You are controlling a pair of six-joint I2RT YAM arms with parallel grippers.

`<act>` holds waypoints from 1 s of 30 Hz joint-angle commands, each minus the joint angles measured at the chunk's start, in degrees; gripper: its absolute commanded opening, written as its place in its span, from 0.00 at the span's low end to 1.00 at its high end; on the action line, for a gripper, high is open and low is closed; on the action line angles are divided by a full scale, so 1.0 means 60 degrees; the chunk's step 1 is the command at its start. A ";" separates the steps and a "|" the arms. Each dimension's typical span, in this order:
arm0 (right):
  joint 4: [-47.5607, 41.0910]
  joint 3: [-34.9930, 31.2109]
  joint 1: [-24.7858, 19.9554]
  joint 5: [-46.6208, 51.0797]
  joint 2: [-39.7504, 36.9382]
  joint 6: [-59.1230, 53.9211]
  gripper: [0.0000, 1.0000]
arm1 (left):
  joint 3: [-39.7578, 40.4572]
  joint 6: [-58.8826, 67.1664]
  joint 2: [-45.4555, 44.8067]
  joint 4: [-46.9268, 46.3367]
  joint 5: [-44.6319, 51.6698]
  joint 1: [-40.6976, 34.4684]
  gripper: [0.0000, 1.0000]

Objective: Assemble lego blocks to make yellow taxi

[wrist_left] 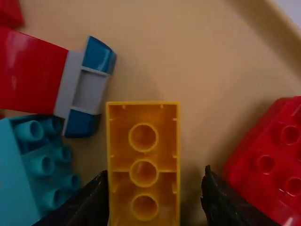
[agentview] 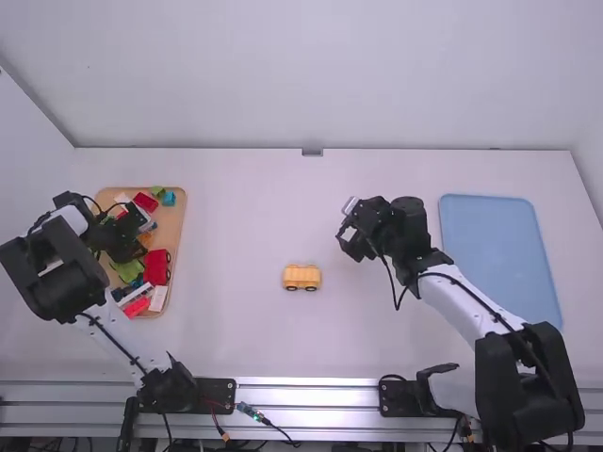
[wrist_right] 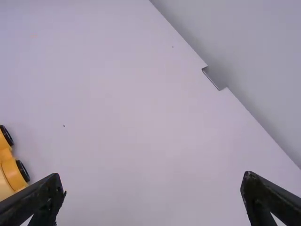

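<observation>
1. One wooden tray [agentview: 176, 209] of mixed blocks sits at the middle left of the high view, with the left gripper [wrist_left: 154, 181] over it.
2. Between that gripper's parted fingers lies an orange block [wrist_left: 120, 162], hollow side up, its long axis square to the line on which the fingers would close. They would meet its long sides; nothing is clenched. One finger is very near a side, though whether it touches is hard to tell. The left arm is much the nearer, so gripping this block looks like the next step.
3. A teal block [wrist_left: 42, 165] crowds one finger and a red block [wrist_left: 263, 165] the other; either could be nudged as they close.
4. Just below the middle of the high view stands the yellow wheeled piece [agentview: 301, 277], upright on the table [agentview: 236, 330] and well apart from the tray. The orange block probably goes to it.
5. Right of centre, the right gripper [wrist_right: 154, 181] is wide open and empty, up and to the right of the wheeled piece and nearer to it than the left.
</observation>
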 commanded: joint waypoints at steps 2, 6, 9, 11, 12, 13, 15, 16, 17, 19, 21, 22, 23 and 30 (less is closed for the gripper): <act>0.0025 0.0109 -0.0011 -0.0229 -0.0175 0.0058 0.99 | -0.0055 -0.0178 0.0361 0.0080 0.0270 -0.0044 0.49; 0.0022 0.0109 -0.0011 -0.0229 -0.0175 0.0066 0.99 | -0.0055 -0.0149 0.0528 0.0080 0.0288 -0.0007 0.40; 0.0025 0.0109 -0.0015 -0.0229 -0.0175 0.0066 0.99 | -0.0055 -0.0182 0.0528 0.0160 0.0291 -0.0055 0.33; 0.0022 0.0109 -0.0011 -0.0229 -0.0175 0.0066 0.99 | -0.0055 -0.0182 0.0528 0.0208 0.0317 -0.0055 0.26; 0.0025 0.0109 -0.0011 -0.0233 -0.0175 0.0069 0.99 | -0.0055 -0.0182 0.0528 0.0215 0.0324 -0.0051 0.26; 0.0018 0.0109 -0.0011 -0.0233 -0.0175 0.0066 0.99 | -0.0055 -0.0175 0.0528 0.0215 0.0310 -0.0051 0.24; 0.0007 0.0109 -0.0011 -0.0229 -0.0175 0.0069 0.98 | -0.0055 -0.0153 0.0528 0.0211 0.0270 -0.0051 0.22; 0.0007 0.0109 -0.0011 -0.0229 -0.0175 0.0076 0.99 | -0.0055 -0.0153 0.0528 0.0211 0.0266 -0.0047 0.20; 0.0011 0.0109 -0.0011 -0.0229 -0.0175 0.0127 0.99 | -0.0055 -0.0153 0.0521 0.0204 0.0259 -0.0040 0.18; 0.0066 0.0109 -0.0018 -0.0229 -0.0178 0.0321 0.99 | 0.0025 -0.0193 0.0517 0.0113 0.0244 -0.0022 0.09; 0.0095 0.0109 -0.0015 -0.0226 -0.0175 0.0313 0.99 | 0.0255 -0.0186 0.0499 -0.0277 0.0291 -0.0055 0.02; 0.0106 0.0109 0.0000 -0.0229 -0.0175 0.0317 0.99 | 0.0361 -0.0193 0.0481 -0.0455 0.0291 -0.0051 0.02; 0.0149 0.0109 0.0011 -0.0229 -0.0175 0.0324 0.99 | 0.0543 -0.0189 0.0441 -0.0769 0.0361 -0.0051 0.02; 0.0750 0.0106 0.0160 -0.0193 -0.0175 0.1392 0.99 | 0.2288 -0.1056 -0.0062 -0.2794 0.2226 -0.0051 0.02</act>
